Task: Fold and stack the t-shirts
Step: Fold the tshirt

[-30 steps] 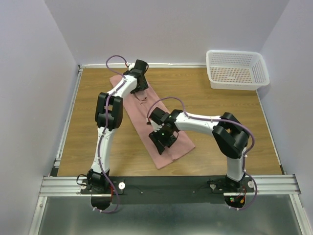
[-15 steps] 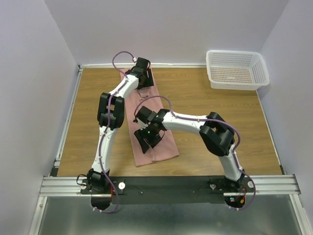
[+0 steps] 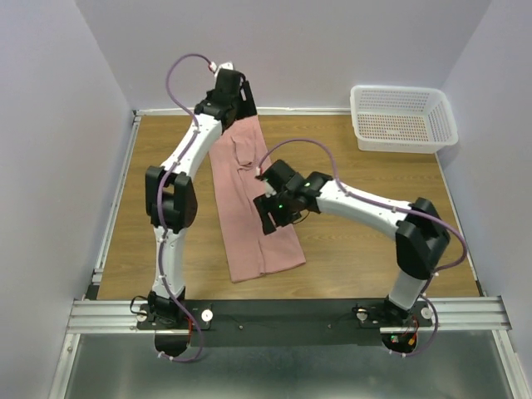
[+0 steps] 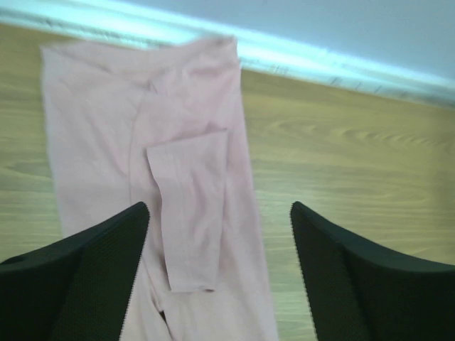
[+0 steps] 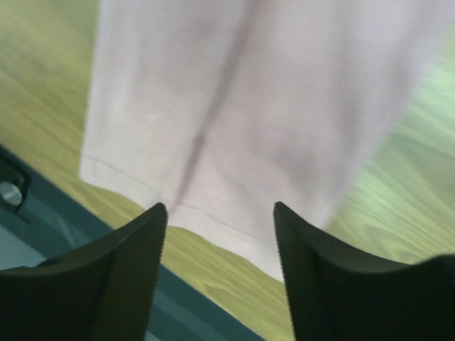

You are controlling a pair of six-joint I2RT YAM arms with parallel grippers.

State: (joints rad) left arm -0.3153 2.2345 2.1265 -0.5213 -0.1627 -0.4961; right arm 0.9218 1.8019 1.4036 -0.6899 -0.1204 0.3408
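Observation:
The dusty pink t-shirt lies flat on the wooden table, folded lengthwise into a long strip running from the back wall toward the near edge. A sleeve is folded over its far part. My left gripper is raised above the shirt's far end, open and empty; the left wrist view looks down on the shirt between the fingers. My right gripper is open and empty, lifted above the shirt's lower half; the right wrist view shows the hem below. No printed graphic shows.
A white plastic mesh basket stands at the back right corner. The black mounting rail runs along the near edge just beyond the shirt's hem. Walls close in the table on the left, back and right.
Both grippers let go of the shirt and rose off it. The left arm lifted toward the back wall; the right moved up and right. The shirt swung straighter and now lies still.

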